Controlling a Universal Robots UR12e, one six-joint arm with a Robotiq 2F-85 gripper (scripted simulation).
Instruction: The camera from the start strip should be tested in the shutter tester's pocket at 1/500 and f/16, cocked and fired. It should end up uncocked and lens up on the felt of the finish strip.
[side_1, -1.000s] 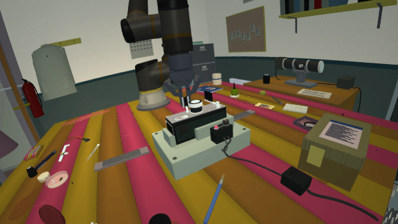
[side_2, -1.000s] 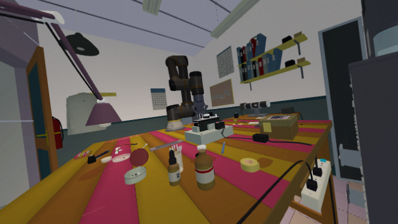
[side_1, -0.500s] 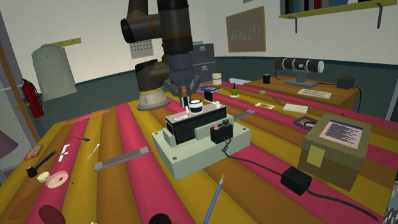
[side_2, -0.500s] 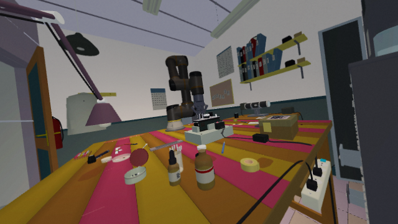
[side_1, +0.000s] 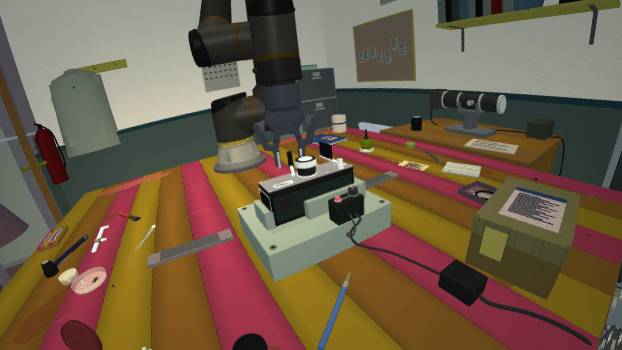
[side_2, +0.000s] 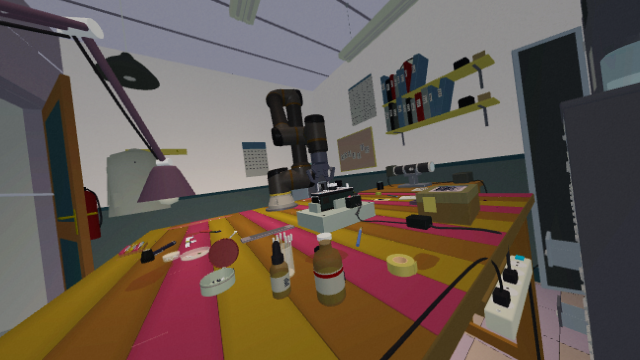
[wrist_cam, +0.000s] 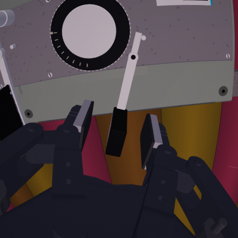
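Observation:
At the middle of the striped bench the pale grey shutter tester (side_1: 312, 227) (side_2: 334, 214) carries the black camera (side_1: 305, 190) (side_2: 330, 196) in its pocket, lens (side_1: 305, 165) (wrist_cam: 89, 33) up. A thin silver lever with a black tip (wrist_cam: 117, 130) sticks out from the camera's top plate past the far edge. My gripper (side_1: 289, 157) (wrist_cam: 116, 127) hangs just behind the camera with the fingers on either side of that black tip; it is open and holds nothing. A grey strip (side_1: 190, 248) lies on the bench left of the tester and another (side_1: 382, 179) to its right.
Behind the work stand the arm's base (side_1: 239, 155), a filing cabinet (side_1: 318, 92) and small jars. A cardboard box (side_1: 525, 232) sits to the right, a black adapter (side_1: 462, 282) and its cable in front of it, and a blue pen (side_1: 334, 310) near the front edge. Small tools lie at far left.

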